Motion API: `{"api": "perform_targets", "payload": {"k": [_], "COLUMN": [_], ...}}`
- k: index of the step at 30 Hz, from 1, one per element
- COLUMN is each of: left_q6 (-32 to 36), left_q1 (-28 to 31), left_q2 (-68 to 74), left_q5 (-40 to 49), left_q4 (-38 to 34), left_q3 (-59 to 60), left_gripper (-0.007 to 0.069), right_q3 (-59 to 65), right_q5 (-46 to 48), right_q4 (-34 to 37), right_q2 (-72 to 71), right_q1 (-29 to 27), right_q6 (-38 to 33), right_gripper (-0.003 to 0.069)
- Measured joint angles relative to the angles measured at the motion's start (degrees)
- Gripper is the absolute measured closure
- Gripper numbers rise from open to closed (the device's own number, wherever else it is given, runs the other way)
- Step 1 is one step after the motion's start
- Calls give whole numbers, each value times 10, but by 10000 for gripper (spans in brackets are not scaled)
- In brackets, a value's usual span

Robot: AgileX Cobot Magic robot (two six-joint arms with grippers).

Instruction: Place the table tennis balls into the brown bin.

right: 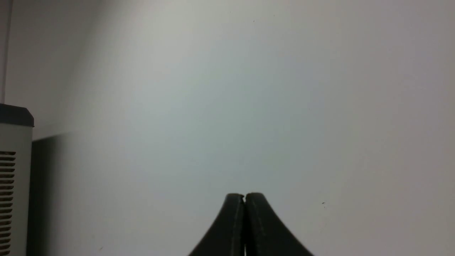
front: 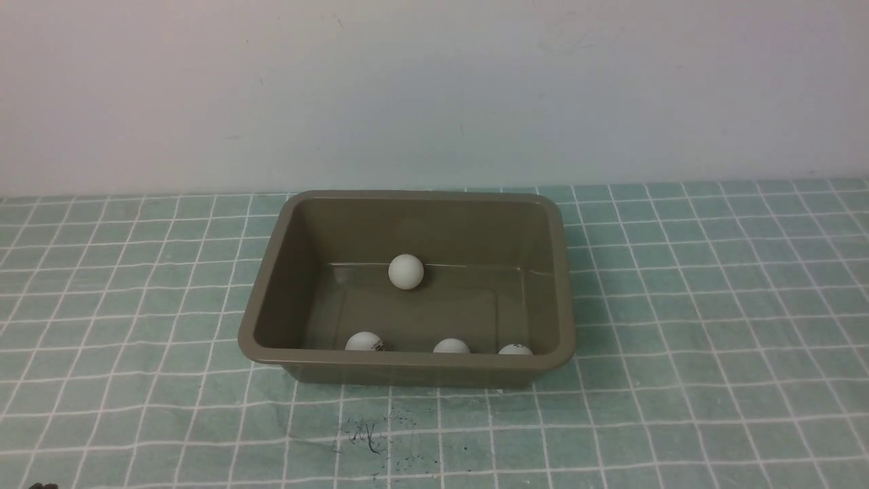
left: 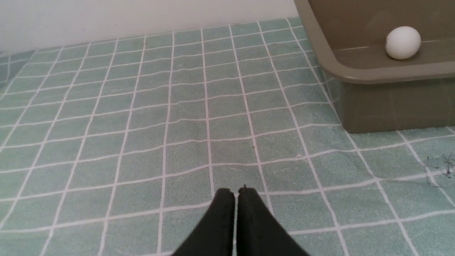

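Nearest first: the left tool (left: 236,190) is hovering low over the checked cloth on the counter (left: 142,142), fingers pressed together w/ nothing between them, sitting off to the bin's left side. Prob parked there bc no ball is lying out on the cloth for it to go after. The right tool (right: 244,195) is likewise pressed together and empty, pointing up at a plain wall w/ a vented grey box (right: 12,185) at the edge, so it's raised clear of the work area, likely so as not to block anything.

Further out, the brown bin (front: 407,360) is sitting mid-counter, long side facing the robot. Three table tennis balls (front: 365,341) are resting along the near wall inside, partly hidden by the rim; a fourth ball (front: 406,272) is sitting at the foot of the far wall. Sloped walls are keeping them down on the floor, apart from each other.

Farthest: bare pale wall. Judging by all four balls being inside, the task is looking done.
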Motion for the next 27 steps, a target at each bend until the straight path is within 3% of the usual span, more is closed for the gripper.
{"api": "perform_targets", "payload": {"k": [8,12,17,22,27], "left_q6": [0,0,0,0,0], "left_q1": [0,0,0,0,0], "left_q2": [0,0,0,0,0], "left_q5": [0,1,2,2,2], "left_q4": [0,1,1,1,1], "left_q3": [0,0,0,0,0], "left_gripper": [629,629,629,629,629], "right_q3": [1,17,121,223,229], "right_q5": [2,59,212,296,275], "right_q4": [0,-7,-29,-47,-49], "right_q2": [0,-15,-18,-35,-45], "right_q1": [0,-18,-137,-211,-244], "right_q6": [-2,-2,-2,-2,-2], "right_gripper": [672,672,672,672,672]}}
